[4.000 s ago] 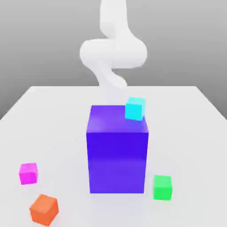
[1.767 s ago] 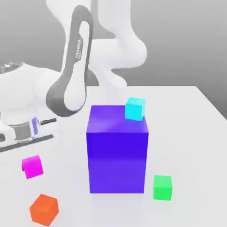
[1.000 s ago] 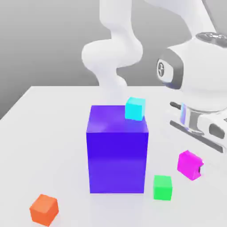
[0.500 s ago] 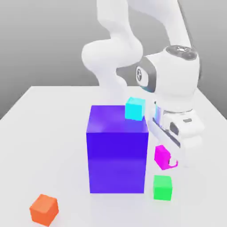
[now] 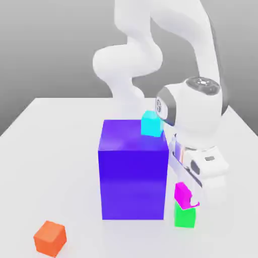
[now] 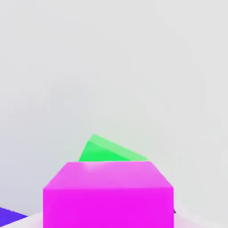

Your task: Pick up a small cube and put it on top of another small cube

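- We hold the magenta cube (image 5: 182, 194) in the gripper (image 5: 187, 199), the fingers clamped narrow on its sides; it hangs just above the green cube (image 5: 184, 216), close enough that we cannot tell whether the two touch.
- We judge the main risk to be an off-centre release: in the hand view the magenta cube (image 6: 108, 193) covers most of the green cube (image 6: 109, 150), and the green one looks turned at an angle to it, so their edges do not line up. Letting go like this could leave the top cube overhanging, and it might tip off.
- Pressing down too far could shove the green cube sideways across the white table (image 5: 60, 166).
- The magenta cube is small, bright, flat-faced and sharp-edged, the same size as the green one, so the landing face has little margin.
- Just beside the stack stands the big blue-purple block (image 5: 133, 171); we could brush it with the hand while pulling away.
- Further back, the cyan cube (image 5: 150, 124) sits on that block's top, near the wrist, and a careless lift might knock it.
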`<state>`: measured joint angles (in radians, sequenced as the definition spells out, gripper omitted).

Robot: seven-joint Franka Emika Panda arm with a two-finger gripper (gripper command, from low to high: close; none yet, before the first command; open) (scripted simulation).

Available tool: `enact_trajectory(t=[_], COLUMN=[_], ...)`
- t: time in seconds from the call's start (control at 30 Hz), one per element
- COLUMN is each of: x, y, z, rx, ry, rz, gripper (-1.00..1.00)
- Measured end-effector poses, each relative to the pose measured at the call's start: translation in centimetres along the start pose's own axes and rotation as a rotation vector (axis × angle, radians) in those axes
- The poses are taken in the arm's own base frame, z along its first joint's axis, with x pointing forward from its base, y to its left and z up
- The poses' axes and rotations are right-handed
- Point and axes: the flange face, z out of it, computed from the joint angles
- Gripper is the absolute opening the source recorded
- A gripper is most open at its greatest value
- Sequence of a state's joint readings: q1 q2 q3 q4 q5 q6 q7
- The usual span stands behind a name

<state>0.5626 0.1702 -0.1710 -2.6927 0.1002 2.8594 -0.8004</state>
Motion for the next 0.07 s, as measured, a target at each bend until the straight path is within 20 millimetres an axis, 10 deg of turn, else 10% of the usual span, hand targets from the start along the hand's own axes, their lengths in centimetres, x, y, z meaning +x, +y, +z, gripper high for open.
enact_trajectory(t=[0.07], x=[0.01], y=[-0.01], z=[0.0], rx=[0.0], ry=[0.0], rz=[0.0], gripper=[1.0])
